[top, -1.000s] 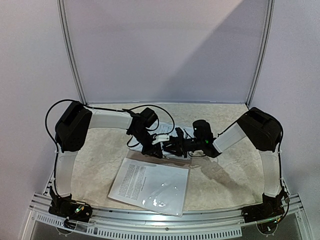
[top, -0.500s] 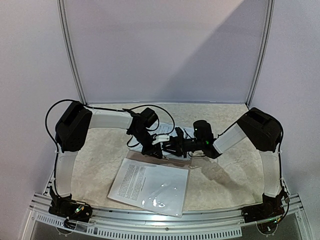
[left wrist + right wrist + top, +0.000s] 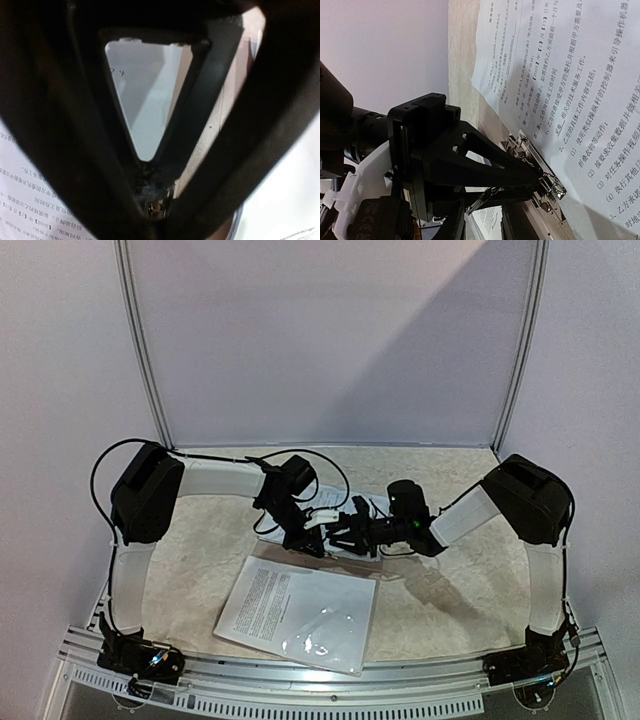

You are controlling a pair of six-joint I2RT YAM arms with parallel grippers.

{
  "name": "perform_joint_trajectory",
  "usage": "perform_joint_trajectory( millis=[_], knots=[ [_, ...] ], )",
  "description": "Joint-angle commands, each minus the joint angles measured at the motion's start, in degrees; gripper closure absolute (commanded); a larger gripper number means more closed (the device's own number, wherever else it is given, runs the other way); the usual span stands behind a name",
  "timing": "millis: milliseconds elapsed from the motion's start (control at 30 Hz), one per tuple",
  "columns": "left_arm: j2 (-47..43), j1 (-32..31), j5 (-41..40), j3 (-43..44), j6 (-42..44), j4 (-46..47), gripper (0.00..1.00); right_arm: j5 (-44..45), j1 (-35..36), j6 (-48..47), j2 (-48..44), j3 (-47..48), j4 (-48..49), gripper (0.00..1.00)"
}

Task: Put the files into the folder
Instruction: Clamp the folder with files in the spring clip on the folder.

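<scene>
The right arm's elbow has drifted a little toward 3 o'clock and its wrist has eased back with it; the left arm and the papers lie as they did. The left gripper (image 3: pixel 540 176) reaches in from 9 o'clock, its narrow jaws pinched on the metal clip (image 3: pixel 547 187) at the folder's spine. The right gripper (image 3: pixel 338 538) faces it from 3 o'clock, just beside it at mid-desk; its jaws are partly open. The files (image 3: pixel 300 610) are white sheets with rows of small black text, lying flat and slightly askew at 6 o'clock of the grippers, near the desk's (image 3: pixel 200 550) front edge, with glare on their near half. The folder (image 3: pixel 270 553) shows only as a tan strip at their 12 o'clock edge.
</scene>
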Motion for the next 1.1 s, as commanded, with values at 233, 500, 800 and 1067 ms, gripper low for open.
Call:
perform_joint_trajectory(
  millis=[233, 500, 800, 1067],
  knots=[
    [2.5, -1.2, -1.2, -0.8, -0.6, -2.5, 1.00, 0.7, 2.9, -4.2, 3.0, 4.8, -5.1, 0.77],
    [2.6, -1.2, -1.7, -0.7, -1.0, -2.3, 1.00, 2.6, 2.9, -5.3, 3.0, 5.2, -7.9, 0.88],
    [2.7, -1.2, -2.2, 0.0, -0.5, -2.5, 1.00, 4.2, 2.1, -7.7, 1.1, 3.9, -12.0, 0.95],
    [2.8, -1.2, -2.4, 0.0, -0.4, -2.2, 1.00, 1.2, 2.3, -7.6, 0.2, 4.1, -11.7, 0.88]
  ],
)
